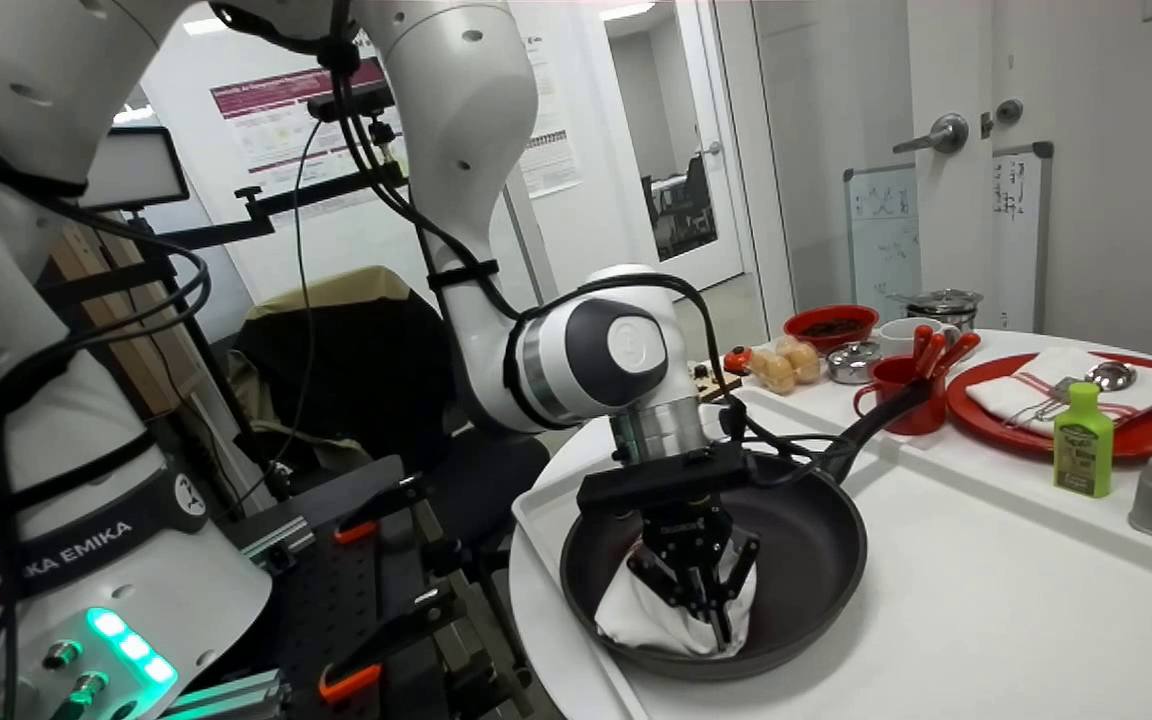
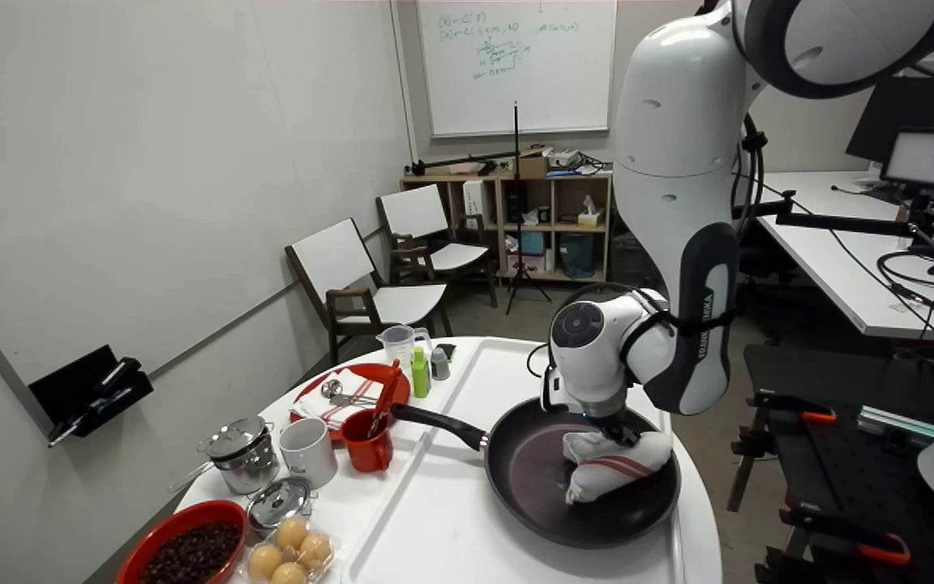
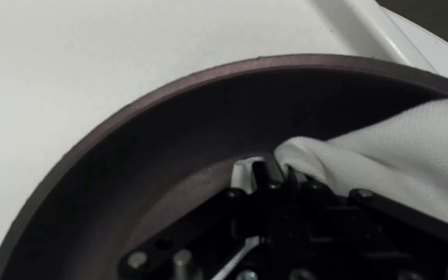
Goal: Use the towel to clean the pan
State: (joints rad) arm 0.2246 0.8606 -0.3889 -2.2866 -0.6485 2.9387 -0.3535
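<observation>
A gripper (image 1: pixel 721 632) clamps a rumpled, finely textured white towel (image 2: pixel 625 470) with red stripes.
Beneath the gripper lies a matte black pan (image 2: pixel 528 478), round and shallow-sided.

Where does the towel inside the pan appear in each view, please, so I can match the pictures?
In an exterior view, the towel is near the bottom, slightly right of centre.
In an exterior view, the towel is low and clearly right of centre.
In the wrist view, the towel runs off the right edge.
Landmark in all three: the black pan.
</observation>
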